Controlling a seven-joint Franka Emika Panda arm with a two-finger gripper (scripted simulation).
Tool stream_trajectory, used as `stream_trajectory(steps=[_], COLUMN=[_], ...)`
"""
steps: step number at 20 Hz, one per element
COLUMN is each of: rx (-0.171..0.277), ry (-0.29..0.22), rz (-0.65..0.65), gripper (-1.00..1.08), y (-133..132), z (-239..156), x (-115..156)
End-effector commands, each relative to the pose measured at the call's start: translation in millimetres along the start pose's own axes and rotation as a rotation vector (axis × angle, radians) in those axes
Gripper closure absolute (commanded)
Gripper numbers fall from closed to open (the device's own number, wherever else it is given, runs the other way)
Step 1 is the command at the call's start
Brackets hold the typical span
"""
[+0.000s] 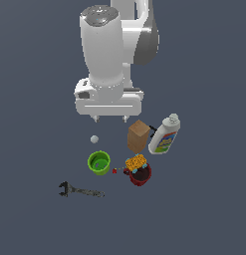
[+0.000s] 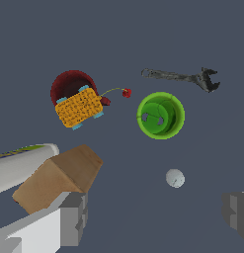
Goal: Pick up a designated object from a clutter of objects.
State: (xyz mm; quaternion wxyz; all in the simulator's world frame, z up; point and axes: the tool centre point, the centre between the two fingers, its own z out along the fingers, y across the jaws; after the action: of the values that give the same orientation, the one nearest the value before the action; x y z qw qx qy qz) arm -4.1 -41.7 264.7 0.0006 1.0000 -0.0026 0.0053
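In the exterior view the white Panda arm stands upright over the dark grey floor [image 1: 204, 219], its wrist pointing straight down and its broad hand held level above the clutter. The gripper [image 1: 110, 119] hangs clear of everything, its two short fingertips set wide apart with nothing between them; the wrist view confirms this, showing one grey finger [image 2: 74, 217] at each side of the frame and only bare floor in the gap.

Going from the exterior view's left: a dark metal wrench [image 1: 79, 190] lies flat, nearest the camera and apart from the rest. Next comes the small pale ball [image 1: 94, 139], resting on the floor by itself, below the gripper's left fingertip and just above the green cup [image 1: 99, 163] in the picture. The cup stands upright, its mouth open. A tiny red speck [image 1: 114, 171] sits between the cup and the red mug [image 1: 140, 175]. A yellow-orange block [image 1: 136, 162] rests on the mug's rim. Behind it stands the brown box [image 1: 138, 136], tilted, and just beside that, at the far right, a white bottle [image 1: 165, 135] with a colourful label stands upright.

In the wrist view the ball [image 2: 175, 178] lies between the fingers, nearer the right one, untouched.
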Motion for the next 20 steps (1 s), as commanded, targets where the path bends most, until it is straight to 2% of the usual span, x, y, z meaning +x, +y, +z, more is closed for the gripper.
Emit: stream_trajectory(steps=[1,12,20], rx=[0.005,0.013,0.006], ry=[-0.001,-0.005,-0.009], rz=[0.008,0.059,0.087], gripper=[-0.92,-0.92,-0.92], y=[12,72,100], z=[22,128,176], x=[-2,-36,-65])
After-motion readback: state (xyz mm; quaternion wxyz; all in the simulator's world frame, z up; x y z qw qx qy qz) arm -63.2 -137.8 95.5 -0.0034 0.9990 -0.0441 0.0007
